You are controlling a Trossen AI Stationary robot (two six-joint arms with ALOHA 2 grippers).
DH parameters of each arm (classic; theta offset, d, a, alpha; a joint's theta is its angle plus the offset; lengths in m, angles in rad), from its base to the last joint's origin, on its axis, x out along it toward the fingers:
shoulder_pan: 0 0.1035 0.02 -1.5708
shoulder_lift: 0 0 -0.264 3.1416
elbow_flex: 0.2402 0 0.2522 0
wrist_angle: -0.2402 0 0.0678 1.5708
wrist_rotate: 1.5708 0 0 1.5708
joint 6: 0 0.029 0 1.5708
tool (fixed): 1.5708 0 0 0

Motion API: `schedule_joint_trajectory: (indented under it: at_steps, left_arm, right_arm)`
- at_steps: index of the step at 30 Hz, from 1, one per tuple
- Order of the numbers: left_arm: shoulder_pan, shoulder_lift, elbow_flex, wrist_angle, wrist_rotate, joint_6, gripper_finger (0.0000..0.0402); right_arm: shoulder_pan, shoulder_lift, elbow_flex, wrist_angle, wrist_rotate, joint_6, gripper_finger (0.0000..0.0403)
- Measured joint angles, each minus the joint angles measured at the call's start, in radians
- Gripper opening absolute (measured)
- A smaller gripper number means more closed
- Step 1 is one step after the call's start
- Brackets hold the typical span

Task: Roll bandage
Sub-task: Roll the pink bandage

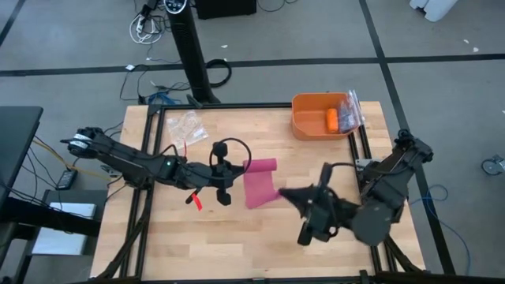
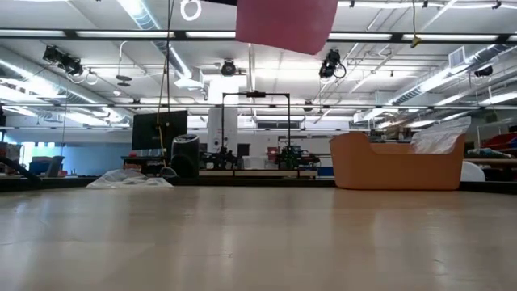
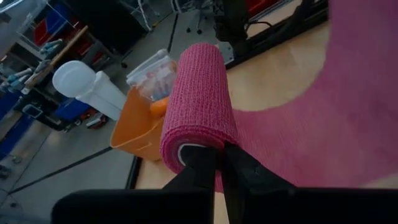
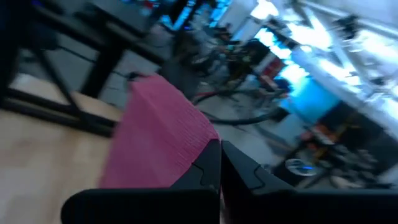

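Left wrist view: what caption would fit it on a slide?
Left gripper shut on the rolled end of the pink bandage, orange bin behind.

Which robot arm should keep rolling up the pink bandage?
Probably the left: the left gripper pinches the rolled end of the bandage, while the right gripper only holds the loose end.

An overhead camera looked straight down on the whole table (image 1: 260, 237), while a second sat at tabletop height, facing level across it into the room. Each wrist camera peered close past its own fingers at the bandage (image 3: 199, 99), which all four views shared.
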Motion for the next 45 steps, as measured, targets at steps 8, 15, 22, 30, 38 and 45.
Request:
schedule_joint_trajectory:
  at_steps: [8,15,22,30,38,45]
  left_arm:
    - [0.0,0.0,-0.107,0.161,0.117,-0.018,0.0014]
    - [0.007,0.0,-0.162,0.209,0.113,-0.059,0.0014]
    - [0.028,0.003,-0.205,0.291,0.065,-0.092,0.0014]
    - [0.052,0.062,-0.205,0.284,0.079,-0.129,0.0014]
    - [0.045,0.137,-0.205,0.308,0.141,-0.133,0.0014]
    - [0.031,0.153,-0.204,0.316,0.197,-0.155,0.0013]
  right_arm:
    - [-0.033,0.001,0.092,0.166,0.139,-0.292,0.0]
    - [-0.088,0.001,0.105,0.505,0.164,-0.618,0.0]
    - [-0.158,0.001,0.105,0.574,0.124,-0.697,0.0]
    - [-0.243,0.003,0.105,0.6,0.086,-0.717,0.0]
    - [-0.31,0.003,0.104,0.653,0.074,-0.779,0.0]
    - [-0.36,0.004,0.104,0.696,0.066,-0.815,0.0]
